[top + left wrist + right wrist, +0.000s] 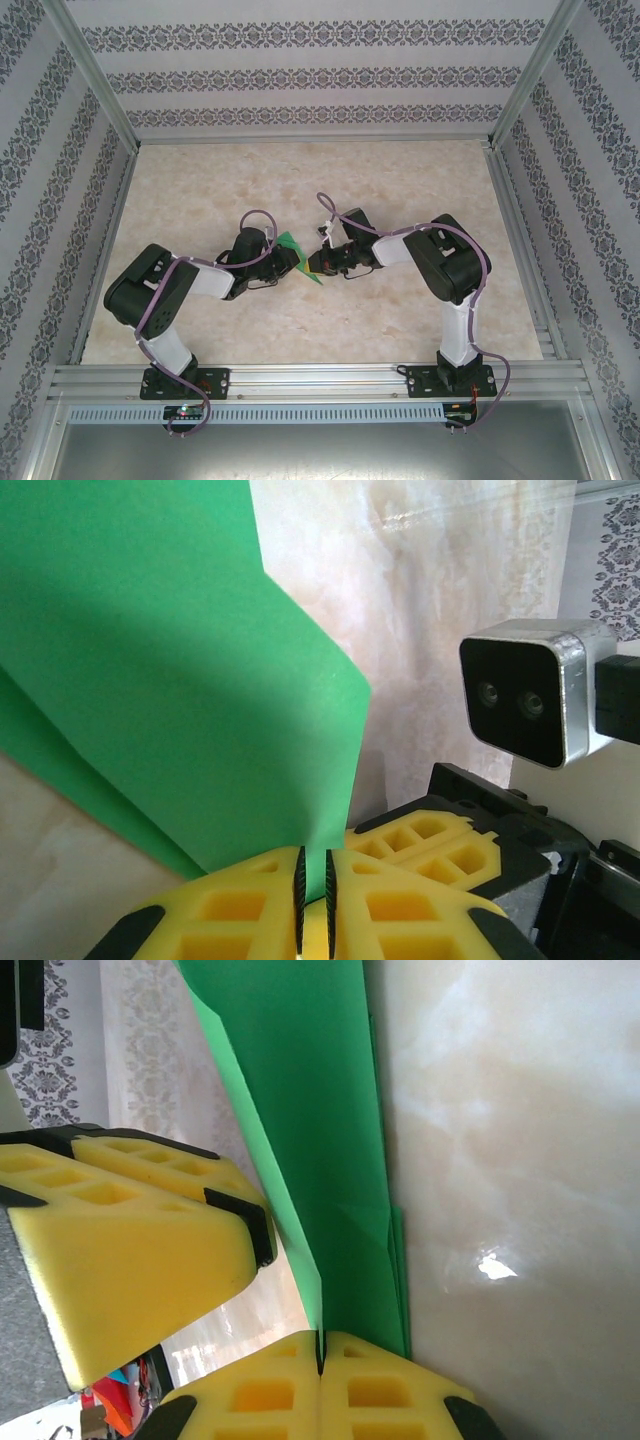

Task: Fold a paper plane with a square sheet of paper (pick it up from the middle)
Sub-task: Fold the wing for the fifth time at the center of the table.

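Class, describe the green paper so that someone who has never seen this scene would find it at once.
Look at the middle of the pale marbled table. There the left pincer and the right pincer meet, the left part open around the green paper, the right shut on it. It is the one bright green thing there, thin and folded in layers, unlike the blocky yellow fingers gripping it.

The worktop [300, 185], a pale beige marbled slab, is lying flat inside aluminium rails [320, 380] and is catching a soft glare. Over its middle the green paper [292, 244] is hanging folded; whether its edge is touching the surface cannot be told.
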You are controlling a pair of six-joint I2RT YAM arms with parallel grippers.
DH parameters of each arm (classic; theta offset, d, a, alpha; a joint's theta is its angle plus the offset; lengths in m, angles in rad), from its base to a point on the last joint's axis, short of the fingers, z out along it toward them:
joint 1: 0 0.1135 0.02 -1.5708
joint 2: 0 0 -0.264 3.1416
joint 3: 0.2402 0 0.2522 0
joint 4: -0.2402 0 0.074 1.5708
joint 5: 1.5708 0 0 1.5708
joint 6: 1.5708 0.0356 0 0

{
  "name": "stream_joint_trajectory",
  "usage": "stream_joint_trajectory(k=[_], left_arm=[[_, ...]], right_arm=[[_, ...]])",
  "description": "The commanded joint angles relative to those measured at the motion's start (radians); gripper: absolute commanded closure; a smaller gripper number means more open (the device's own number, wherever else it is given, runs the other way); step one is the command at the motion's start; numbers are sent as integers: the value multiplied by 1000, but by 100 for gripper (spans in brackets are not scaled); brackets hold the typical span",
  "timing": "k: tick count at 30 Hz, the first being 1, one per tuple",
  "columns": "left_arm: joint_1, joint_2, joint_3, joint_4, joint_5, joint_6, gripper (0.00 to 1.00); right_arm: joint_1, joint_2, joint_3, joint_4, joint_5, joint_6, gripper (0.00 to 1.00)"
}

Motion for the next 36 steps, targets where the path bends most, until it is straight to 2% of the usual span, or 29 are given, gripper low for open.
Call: stream_joint_trajectory(k=[1, 16, 20, 27, 30, 36], left_arm=[[-11, 14, -8, 48, -15, -9, 83], [-12, 47, 14, -44, -41, -18, 85], [-12, 47, 18, -72, -46, -15, 85], [-12, 48, 18, -89, -52, -16, 85], [-12, 49, 20, -92, -51, -15, 85], [-12, 54, 25, -105, -55, -19, 85]], right_arm=[[-7, 22, 7, -67, 18, -43, 100], [-3, 8, 36, -143, 36, -83, 100], [-8, -33, 47, -204, 46, -129, 90], [-9, -64, 61, -338, 65, -245, 83], [-9, -59, 62, -357, 71, -264, 84], [-9, -30, 83, -390, 123, -272, 93]])
